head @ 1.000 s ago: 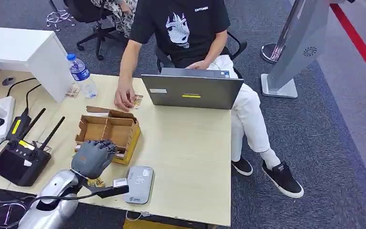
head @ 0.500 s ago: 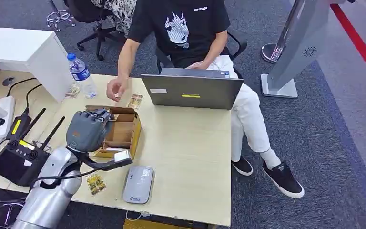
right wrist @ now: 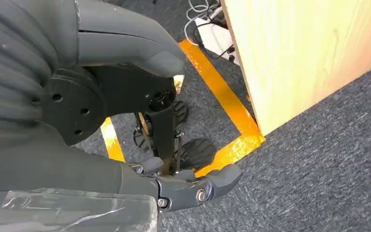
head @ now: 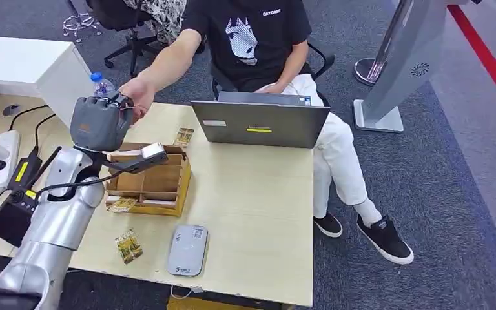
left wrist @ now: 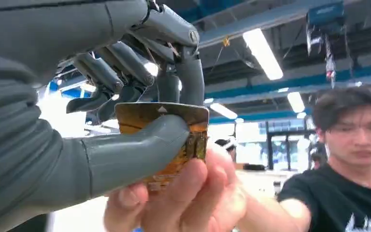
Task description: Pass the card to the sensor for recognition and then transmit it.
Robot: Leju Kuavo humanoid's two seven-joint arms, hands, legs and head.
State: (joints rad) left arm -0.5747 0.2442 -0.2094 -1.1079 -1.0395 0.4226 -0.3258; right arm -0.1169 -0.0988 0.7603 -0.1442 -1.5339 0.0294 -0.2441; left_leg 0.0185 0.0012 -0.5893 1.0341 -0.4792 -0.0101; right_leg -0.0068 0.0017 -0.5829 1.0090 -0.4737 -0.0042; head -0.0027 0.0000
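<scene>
Card (left wrist: 166, 126) pinched betw. thumb and fingers of left hand (head: 99, 123), raised above far-left table (head: 265, 194) edge; also gripped by person's hand (left wrist: 183, 198). Sensor (head: 188, 250) lies near edge. Right hand (right wrist: 140, 159) hangs by floor, fingers apart, nothing held.

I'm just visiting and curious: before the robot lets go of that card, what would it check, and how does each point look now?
1. Card held by left hand: ok.
2. Person's hand touching the card: ok.
3. Person's grip firm enough to take it: cannot tell.
4. Handover raised above the cardboard box: ok.
5. Card already read by the sensor: cannot tell.
6. Right hand hanging out of the way: ok.
</scene>
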